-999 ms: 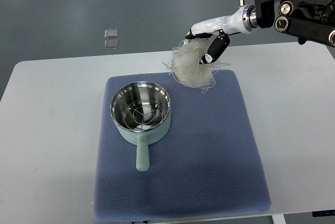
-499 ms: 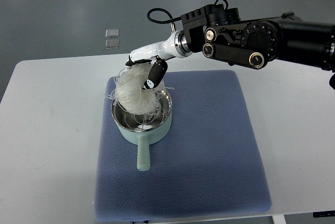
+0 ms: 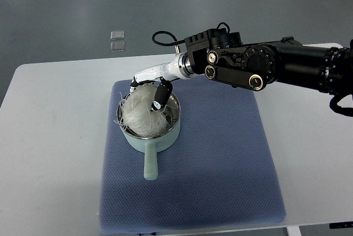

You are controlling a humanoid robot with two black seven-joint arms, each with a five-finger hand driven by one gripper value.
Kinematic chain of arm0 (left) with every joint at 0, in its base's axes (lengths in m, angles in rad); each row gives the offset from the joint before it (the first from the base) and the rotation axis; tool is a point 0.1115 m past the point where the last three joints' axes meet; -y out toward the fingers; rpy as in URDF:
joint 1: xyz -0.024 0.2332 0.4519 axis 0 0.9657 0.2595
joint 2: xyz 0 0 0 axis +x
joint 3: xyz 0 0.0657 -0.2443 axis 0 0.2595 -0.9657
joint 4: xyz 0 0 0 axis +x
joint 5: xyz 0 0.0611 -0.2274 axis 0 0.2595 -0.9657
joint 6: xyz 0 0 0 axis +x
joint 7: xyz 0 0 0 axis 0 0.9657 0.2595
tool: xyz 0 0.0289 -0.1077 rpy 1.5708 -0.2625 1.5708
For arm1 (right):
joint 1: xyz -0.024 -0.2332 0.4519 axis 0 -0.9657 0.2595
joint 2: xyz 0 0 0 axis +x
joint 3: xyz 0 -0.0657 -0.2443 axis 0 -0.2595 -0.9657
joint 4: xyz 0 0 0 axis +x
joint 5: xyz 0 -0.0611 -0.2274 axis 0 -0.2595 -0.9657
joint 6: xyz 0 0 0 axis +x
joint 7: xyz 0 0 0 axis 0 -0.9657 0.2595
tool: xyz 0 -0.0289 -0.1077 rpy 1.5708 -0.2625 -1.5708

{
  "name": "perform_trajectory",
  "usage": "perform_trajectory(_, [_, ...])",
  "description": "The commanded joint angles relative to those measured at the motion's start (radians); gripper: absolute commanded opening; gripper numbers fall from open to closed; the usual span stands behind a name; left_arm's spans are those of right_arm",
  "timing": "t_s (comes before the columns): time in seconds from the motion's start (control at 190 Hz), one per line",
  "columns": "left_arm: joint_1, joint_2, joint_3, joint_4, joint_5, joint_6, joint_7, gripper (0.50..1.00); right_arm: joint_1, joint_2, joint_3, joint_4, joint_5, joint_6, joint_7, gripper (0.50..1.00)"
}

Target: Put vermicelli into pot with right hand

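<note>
Right hand [image 3: 151, 88] releases the vermicelli [image 3: 141, 116] w/ fingers opening round it, bundle sitting in the pot [image 3: 172, 131] left of frame centre; best to open fingers fully, lift straight up so stray strands don't drag out.

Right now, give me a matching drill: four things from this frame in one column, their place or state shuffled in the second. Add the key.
1. vermicelli
2. pot
3. right hand
4. mat

A. blue, lying flat on the white table
B. opening round the noodle bundle, above the pot
C. pale nest sitting in the pot's opening
D. mint green, handle towards the camera

Pairs: 1-C, 2-D, 3-B, 4-A
</note>
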Motion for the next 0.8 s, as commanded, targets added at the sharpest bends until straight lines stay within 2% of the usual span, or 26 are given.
perform_trajectory(0.0, [0.000, 0.000, 0.000, 0.001, 0.000, 0.000, 0.000, 1.000, -0.001, 0.000, 0.003, -0.001, 0.000, 0.004, 0.000, 0.930])
perform_trajectory(0.158, [0.000, 0.000, 0.000, 0.001, 0.000, 0.000, 0.000, 1.000, 0.013, -0.016, 0.009, -0.001, 0.009, 0.012, 0.000, 0.932])
perform_trajectory(0.421, [0.000, 0.000, 0.000, -0.002, 0.000, 0.000, 0.000, 1.000, 0.070, -0.135, 0.105, 0.010, 0.087, 0.059, 0.000, 0.932])
perform_trajectory(0.547, [0.000, 0.000, 0.002, -0.004, 0.000, 0.000, 0.000, 1.000, 0.071, -0.193, 0.171, 0.010, 0.089, 0.059, 0.002, 0.932])
perform_trajectory(0.657, [0.000, 0.000, 0.002, -0.004, 0.000, 0.000, 0.000, 1.000, 0.036, -0.254, 0.278, 0.010, 0.104, 0.053, 0.003, 0.932])
perform_trajectory(0.794, [0.000, 0.000, 0.005, -0.005, 0.000, 0.000, 0.000, 1.000, -0.120, -0.335, 0.515, -0.005, 0.216, 0.019, 0.002, 0.932])
